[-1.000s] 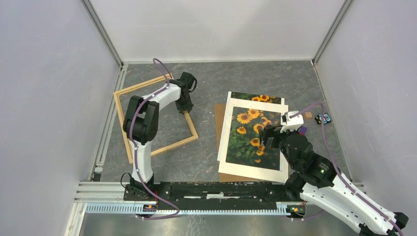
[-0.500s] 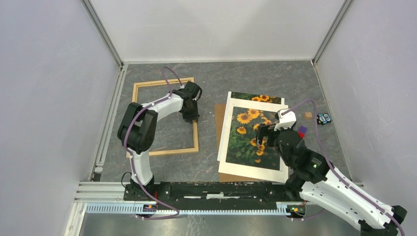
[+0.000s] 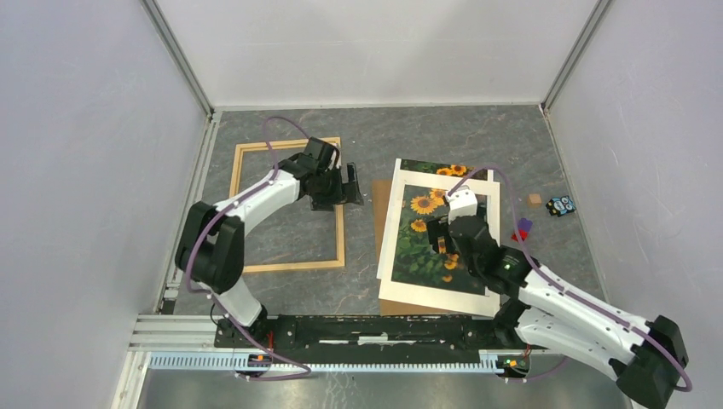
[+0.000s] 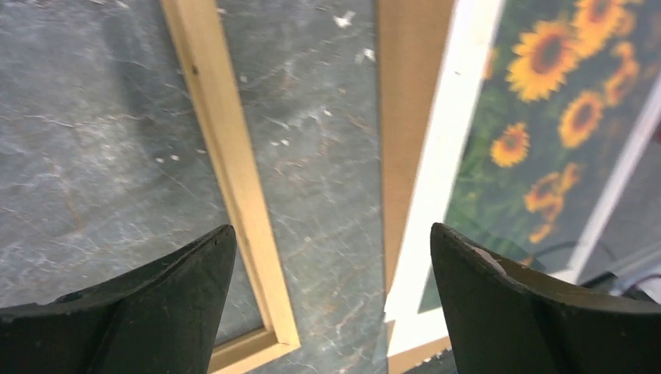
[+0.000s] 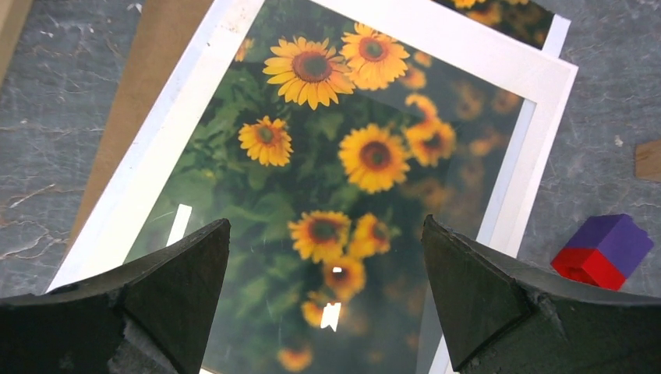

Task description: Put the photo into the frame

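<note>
- The grey marbled table [image 3: 375,128] fills the middle of my top view, with white walls on three sides.
- The frame [image 3: 290,265] lies flat on the left half of the table. Bare table shows inside it, and nothing is in it yet.
- On the right half sits a stack. A brown board [image 3: 379,213] is at the bottom, with a white mat [image 3: 435,290] above it, turned a little off the board's edges.
- The photo [image 3: 419,254] shows through the mat's window, so it is in that stack, well apart from the frame. A strip of flower print also shows past the mat's upper edge.
- The left gripper [image 3: 349,189] hangs just right of the frame's right strip. On its wrist camera the jaws stand wide apart with nothing between them. The wood strip is below the left finger, and the board and mat are below the right.
- The right gripper [image 3: 439,234] hovers over the mat's window, jaws spread wide, gripping nothing. It doesn't touch the print.
- At centre right, off the stack, I see a purple-and-red block [image 3: 522,228], a small blue-and-black object [image 3: 561,204] and a small brown piece [image 3: 535,199].
</note>
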Controlling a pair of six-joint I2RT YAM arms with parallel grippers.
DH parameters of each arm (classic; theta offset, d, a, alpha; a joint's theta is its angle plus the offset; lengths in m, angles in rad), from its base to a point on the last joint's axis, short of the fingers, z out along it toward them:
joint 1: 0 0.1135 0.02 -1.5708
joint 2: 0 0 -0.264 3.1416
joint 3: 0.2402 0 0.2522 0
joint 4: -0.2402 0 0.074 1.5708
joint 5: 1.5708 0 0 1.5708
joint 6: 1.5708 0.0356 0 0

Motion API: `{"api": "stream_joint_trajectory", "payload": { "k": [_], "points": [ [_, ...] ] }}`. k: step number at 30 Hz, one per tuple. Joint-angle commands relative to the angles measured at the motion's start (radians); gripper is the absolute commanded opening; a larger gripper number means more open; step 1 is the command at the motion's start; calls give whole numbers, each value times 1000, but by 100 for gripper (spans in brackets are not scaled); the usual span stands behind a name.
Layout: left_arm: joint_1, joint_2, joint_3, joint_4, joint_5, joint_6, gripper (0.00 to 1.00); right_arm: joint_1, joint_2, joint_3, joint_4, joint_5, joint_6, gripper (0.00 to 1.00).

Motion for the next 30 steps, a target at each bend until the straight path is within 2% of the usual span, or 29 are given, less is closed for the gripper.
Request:
{"api": "stream_joint_trajectory", "payload": {
  "k": [1, 5, 8, 11, 17, 23, 30],
  "points": [
    [-31, -117, -92, 110, 185, -2, 100, -77, 84, -14, 108, -113, -5, 98],
    [-121, -198, -243, 257, 272, -83, 100, -242, 140, -32, 129, -301, 7, 98],
    [-197, -276, -361, 375, 258, -151, 100, -401, 155, -64, 127, -443, 11, 98],
    [-270, -342, -462, 453, 199, -193, 100, -499, 166, -87, 97, -452, 13, 98],
    [-379, -390, -568, 523, 76, -241, 100, -684, 166, -155, 81, -464, 14, 98],
    [-402, -393, -650, 628, 67, -305, 100, -732, 145, -194, 101, -480, -5, 98],
    [-431, -339, -662, 680, 75, -373, 100, -733, 176, -226, 146, -553, 16, 96]
  ]
}}
